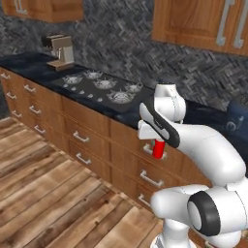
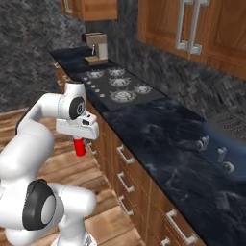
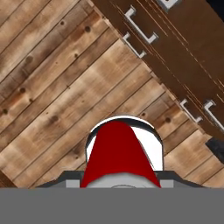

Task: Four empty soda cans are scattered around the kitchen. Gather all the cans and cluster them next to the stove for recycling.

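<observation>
Carrying: small red soda can [image 1: 158, 148], clamped by the white arm's gripper [image 1: 157, 144] over the floor.
Stove: flat black gas cooktop [image 1: 99, 85]; no cans beside it.
Left: delivery, remaining cans.

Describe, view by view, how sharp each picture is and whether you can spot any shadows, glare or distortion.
Left base view: soft and slightly blurred, even flat light, no cast shadow under the red soda can or gripper. Right base view: similarly soft, with pale glossy patches on the dark counter beside the stove. Hand view: floor planks crisp, the can looms large and stretched by its closeness to the lens.
</observation>
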Robot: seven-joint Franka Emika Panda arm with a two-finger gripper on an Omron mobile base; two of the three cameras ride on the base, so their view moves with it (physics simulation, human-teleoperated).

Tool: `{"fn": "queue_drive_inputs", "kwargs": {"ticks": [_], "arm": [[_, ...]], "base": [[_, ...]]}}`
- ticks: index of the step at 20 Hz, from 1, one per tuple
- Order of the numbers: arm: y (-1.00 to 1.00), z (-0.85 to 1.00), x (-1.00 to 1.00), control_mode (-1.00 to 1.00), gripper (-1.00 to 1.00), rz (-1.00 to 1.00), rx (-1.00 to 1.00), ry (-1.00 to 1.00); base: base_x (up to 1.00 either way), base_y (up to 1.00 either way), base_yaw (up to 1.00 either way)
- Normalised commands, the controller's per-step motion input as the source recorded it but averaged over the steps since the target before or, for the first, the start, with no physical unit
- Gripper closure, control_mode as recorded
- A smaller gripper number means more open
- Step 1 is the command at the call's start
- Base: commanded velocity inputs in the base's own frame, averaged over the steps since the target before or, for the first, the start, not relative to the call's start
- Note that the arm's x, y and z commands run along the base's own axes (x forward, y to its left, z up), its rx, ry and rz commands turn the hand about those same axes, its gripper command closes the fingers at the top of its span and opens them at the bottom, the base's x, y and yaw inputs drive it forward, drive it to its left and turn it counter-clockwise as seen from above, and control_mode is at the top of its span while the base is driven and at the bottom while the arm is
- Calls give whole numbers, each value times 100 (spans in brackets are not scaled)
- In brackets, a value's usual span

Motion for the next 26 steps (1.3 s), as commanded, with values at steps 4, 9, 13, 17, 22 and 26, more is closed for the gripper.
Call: {"fn": "queue_drive_inputs", "kwargs": {"ticks": [4,9,13,17,22,26], "arm": [[0,0,0,100,100,0,0,0],[0,0,0,100,100,0,0,0],[0,0,0,100,100,0,0,0],[0,0,0,100,100,0,0,0],[0,0,0,100,100,0,0,0],[0,0,0,100,100,0,0,0]], "base": [[69,26,-15],[64,28,-23],[56,31,-34],[53,31,-38],[55,29,-35],[53,29,-38]]}}
